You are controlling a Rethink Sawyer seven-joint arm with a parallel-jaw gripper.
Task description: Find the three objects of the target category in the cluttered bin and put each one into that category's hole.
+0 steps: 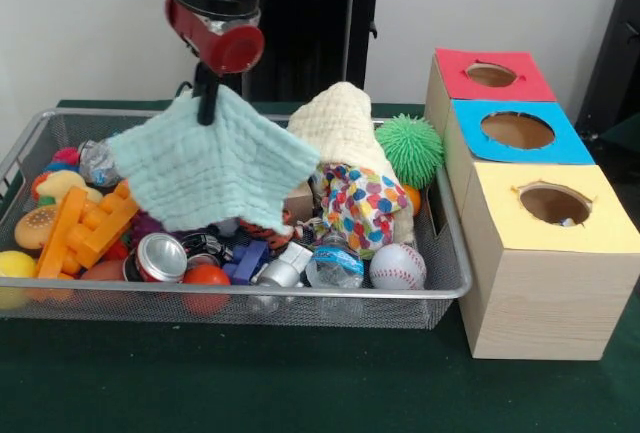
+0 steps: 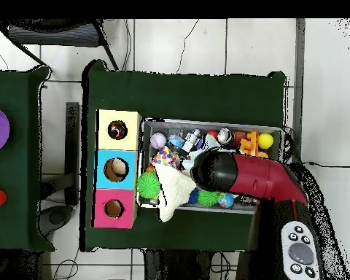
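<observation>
Gripper: in the front view we see the gripper (image 1: 207, 105) closed on the top of the mint-green waffle cloth (image 1: 210, 163), which hangs spread out above the left half of the bin (image 1: 455, 283); this cloth is not of the target category.

Risk 1: we judge that carrying this cloth to the yellow-topped box (image 1: 550, 253) would put a wrong item in the hole (image 1: 554, 203).

Risk 2: if we release it over the bin's middle, it may drape over the polka-dot fabric (image 1: 362, 203) and hide it.

Risk 3: the pinch is only at the cloth's top, so we expect it could slip during a fast swing and fall outside the bin.

Target appearance: we see one soft white piece printed with red, blue, yellow, green and orange dots, crumpled and partly tucked under the cream waffle cloth (image 1: 340, 123).

Target position: right of centre in the bin, above the baseball (image 1: 397, 266) and the plastic bottle (image 1: 335, 261), and near the green spiky ball (image 1: 411, 148); in the overhead view it lies beside the boxes' end of the bin (image 2: 167, 157).

Other targets: we cannot tell where the other two pieces are.
</observation>
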